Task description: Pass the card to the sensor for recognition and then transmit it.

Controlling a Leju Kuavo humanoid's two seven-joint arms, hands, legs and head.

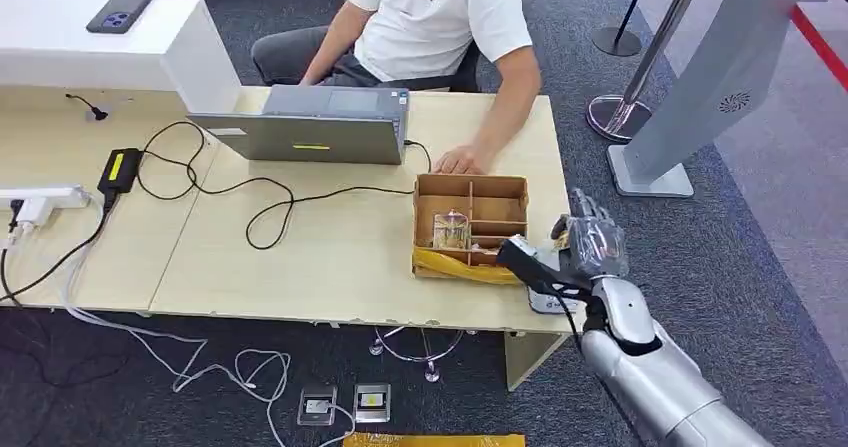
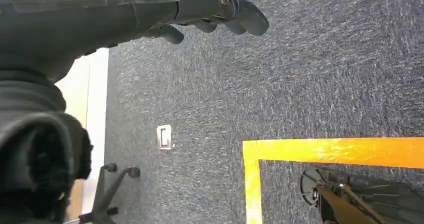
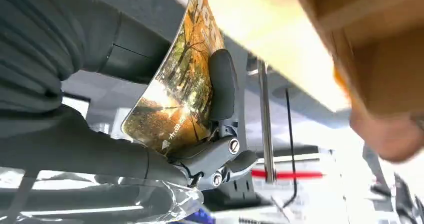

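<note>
Card [image 3: 175, 98], bowed, pinched between thumb and fingers [image 3: 222, 83] of right hand [image 1: 592, 242] just beside cardboard box [image 1: 470, 222] at worktop [image 1: 300, 257] corner; keep pinch firm, face flat toward sensor.

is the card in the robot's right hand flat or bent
Bent. In the right wrist view the card curves in a bow where the right hand's dark finger presses against its autumn-tree picture.
</note>
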